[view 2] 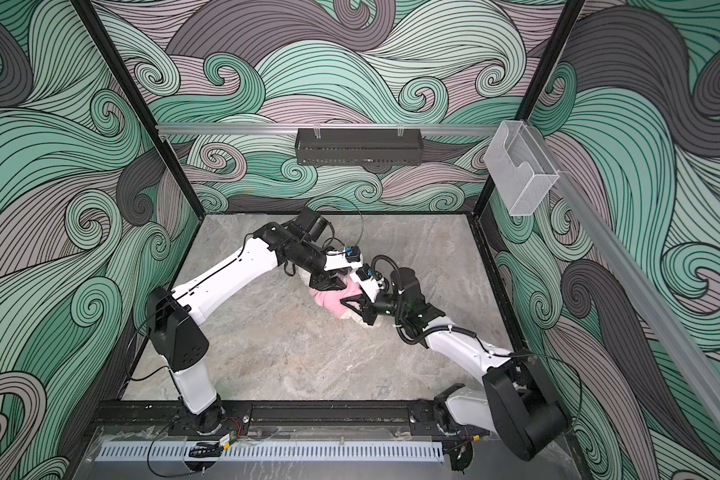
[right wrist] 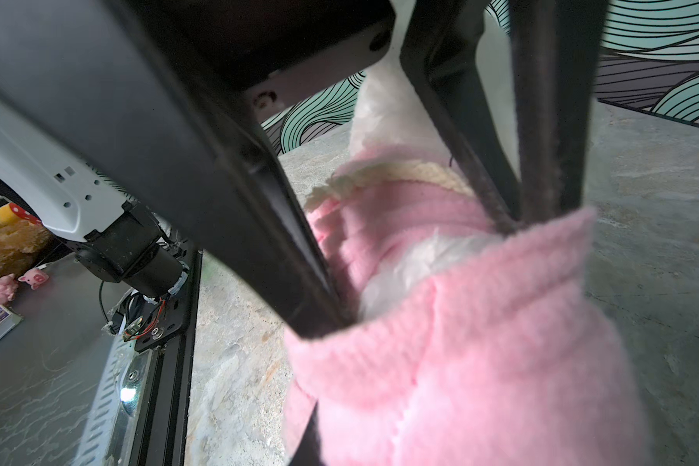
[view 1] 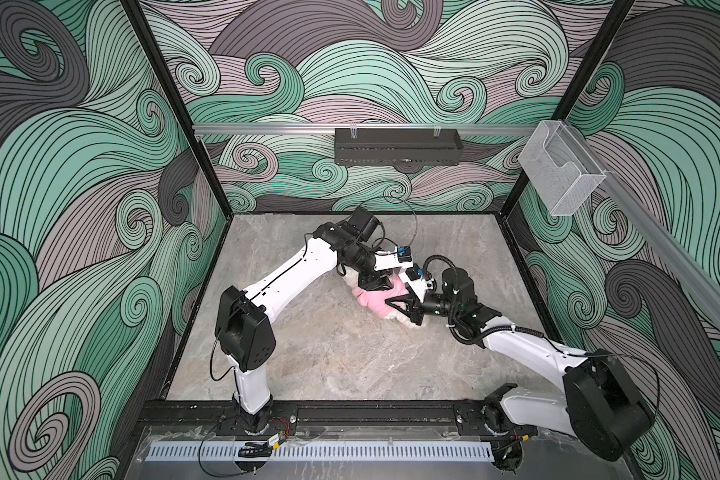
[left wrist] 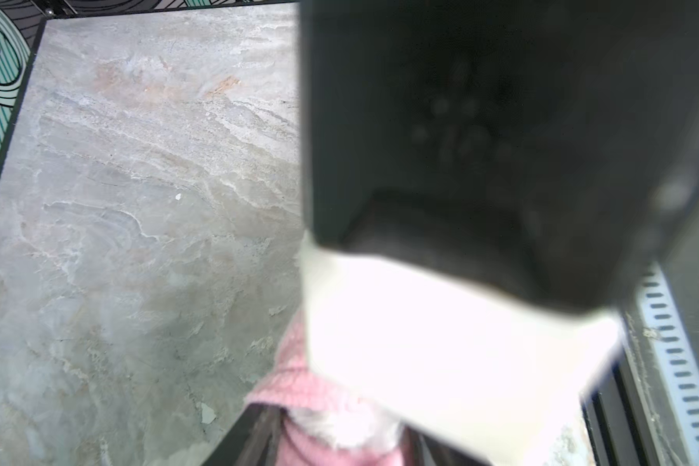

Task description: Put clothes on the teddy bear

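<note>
The teddy bear (right wrist: 384, 117) is fluffy plush; the pink shirt (right wrist: 481, 343) is fuzzy ribbed knit. The table (view 1: 329, 353) looks like matt, veined stone. At two o'clock, a silver-grey metal mesh basket (view 1: 562, 174).

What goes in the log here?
teddy bear: lying, part-dressed | left pincer: open inside pink shirt | right pincer: shut on pink shirt

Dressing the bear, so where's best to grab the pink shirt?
Probably the open hem of the pink shirt, at the end away from the right pincer, entering from the opening: it gapes off the fur of the teddy bear, leaving finger room.
</note>
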